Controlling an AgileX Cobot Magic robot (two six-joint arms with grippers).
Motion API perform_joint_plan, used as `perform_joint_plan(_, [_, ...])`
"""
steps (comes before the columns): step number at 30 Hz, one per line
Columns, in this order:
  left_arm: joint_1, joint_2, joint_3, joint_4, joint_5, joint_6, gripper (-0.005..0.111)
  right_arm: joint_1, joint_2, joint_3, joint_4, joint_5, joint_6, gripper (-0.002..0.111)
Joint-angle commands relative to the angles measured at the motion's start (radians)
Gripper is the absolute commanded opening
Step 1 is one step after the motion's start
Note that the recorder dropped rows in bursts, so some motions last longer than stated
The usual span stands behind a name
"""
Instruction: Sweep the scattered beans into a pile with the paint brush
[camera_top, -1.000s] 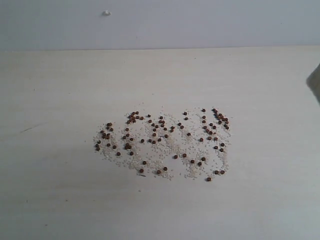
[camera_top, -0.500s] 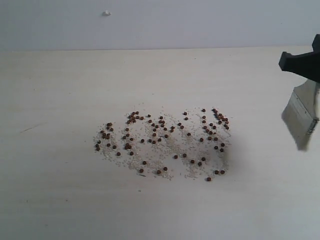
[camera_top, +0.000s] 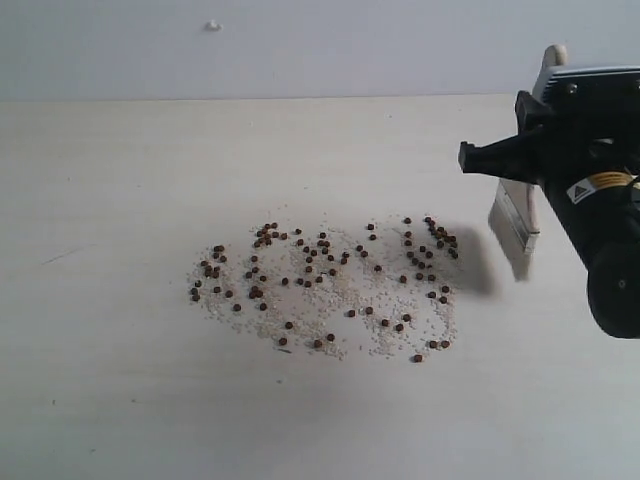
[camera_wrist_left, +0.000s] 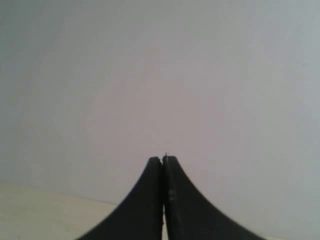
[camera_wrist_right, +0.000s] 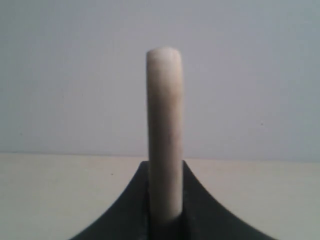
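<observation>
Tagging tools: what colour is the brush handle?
The brush handle is pale cream; the right wrist view shows it best.

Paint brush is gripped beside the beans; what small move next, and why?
Probably lower the paint brush until its bristles meet the table just right of the beans. The right gripper holds it bristles down; its shadow falls apart from them, so it seems to hang above the surface, and the beans lie unswept.

A pale wooden desk (camera_top: 120, 400) fills most of the exterior view, and behind its far edge stands a plain grey-blue wall (camera_top: 350, 50) with one small white spot (camera_top: 213, 25). A faint dark mark (camera_top: 62, 257) lies near the desk's left edge.
</observation>
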Motion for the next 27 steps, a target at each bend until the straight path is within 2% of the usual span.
perform_joint_plan(1, [0.001, -0.005, 0.006, 0.004, 0.006, -0.007, 0.000, -0.003, 0.051, -0.011, -0.008, -0.031, 0.014, 0.000])
perform_joint_plan(15, [0.001, -0.005, 0.006, 0.004, 0.006, -0.007, 0.000, -0.003, 0.141, -0.085, 0.003, -0.031, 0.211, 0.000])
perform_joint_plan(27, [0.001, -0.005, 0.006, 0.004, 0.006, -0.007, 0.000, -0.003, 0.141, -0.089, -0.132, 0.009, 0.319, 0.000])
